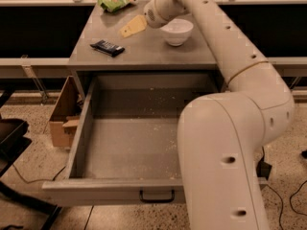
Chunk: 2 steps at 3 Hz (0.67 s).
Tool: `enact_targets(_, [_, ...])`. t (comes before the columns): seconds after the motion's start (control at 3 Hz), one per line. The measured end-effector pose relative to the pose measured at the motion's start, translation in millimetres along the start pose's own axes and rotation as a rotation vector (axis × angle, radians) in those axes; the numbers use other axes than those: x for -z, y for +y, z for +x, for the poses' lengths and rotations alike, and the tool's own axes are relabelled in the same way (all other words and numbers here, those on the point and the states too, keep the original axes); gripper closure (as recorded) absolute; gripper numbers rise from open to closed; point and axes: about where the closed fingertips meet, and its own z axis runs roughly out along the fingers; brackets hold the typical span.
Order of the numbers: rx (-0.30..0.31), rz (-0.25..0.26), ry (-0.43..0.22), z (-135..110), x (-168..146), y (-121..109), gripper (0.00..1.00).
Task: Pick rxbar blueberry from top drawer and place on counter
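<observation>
The rxbar blueberry [107, 47], a dark navy wrapper with pale lettering, lies flat on the left part of the grey counter [148, 54]. My gripper [130, 28] hangs just above the counter, up and to the right of the bar and apart from it, open and empty, its tan fingers [134, 26] pointing left. The top drawer [129, 145] is pulled fully out below the counter, its crumb-speckled floor bare, its black handle [157, 196] at the front. My arm crosses the right side of the view.
A white bowl [176, 31] stands on the counter just right of the gripper. A green snack bag [114, 0] lies at the counter's back left. A cardboard box [62, 114] sits on the floor left of the drawer, and a black frame [10, 138] stands further left.
</observation>
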Motion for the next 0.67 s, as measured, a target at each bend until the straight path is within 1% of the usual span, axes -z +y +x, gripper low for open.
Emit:
enact_targets(0.33, [-0.099,0.108,-0.092,6.4,83.5,-34.8,0.00])
enact_targets(0.67, [-0.218,0.275,-0.254,-3.8,206.6,-49.1,0.00])
